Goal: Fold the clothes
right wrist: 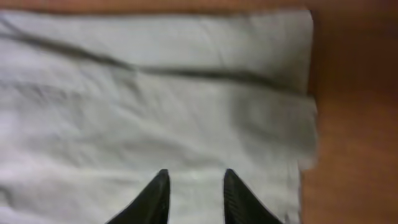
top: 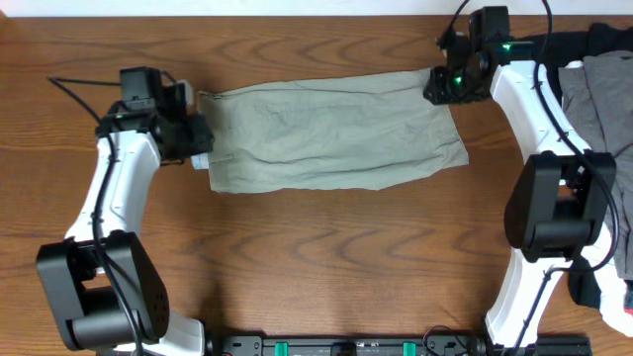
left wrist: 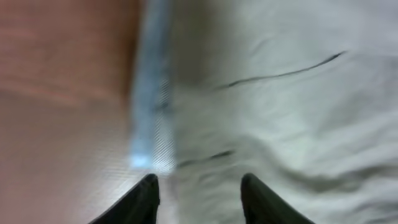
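The clothes [top: 336,133], pale khaki-green shorts, lie folded into a long flat band across the middle of the table. My left gripper [top: 201,140] hovers at the band's left end. In the blurred left wrist view its jaws [left wrist: 199,183] stand open over the cloth [left wrist: 292,124], beside a pale bluish edge strip [left wrist: 149,124]. My right gripper [top: 438,87] is at the band's far right corner. In the right wrist view it [right wrist: 196,177] is open, and flat cloth [right wrist: 155,93] shows in the gap between its dark fingers [right wrist: 163,186]. Neither gripper has fabric pinched.
A darker grey garment [top: 605,84] and a black one [top: 593,42] are heaped at the right edge behind the right arm. Bare wooden table [top: 326,257] lies in front of the shorts. A black rail [top: 346,346] runs along the front edge.
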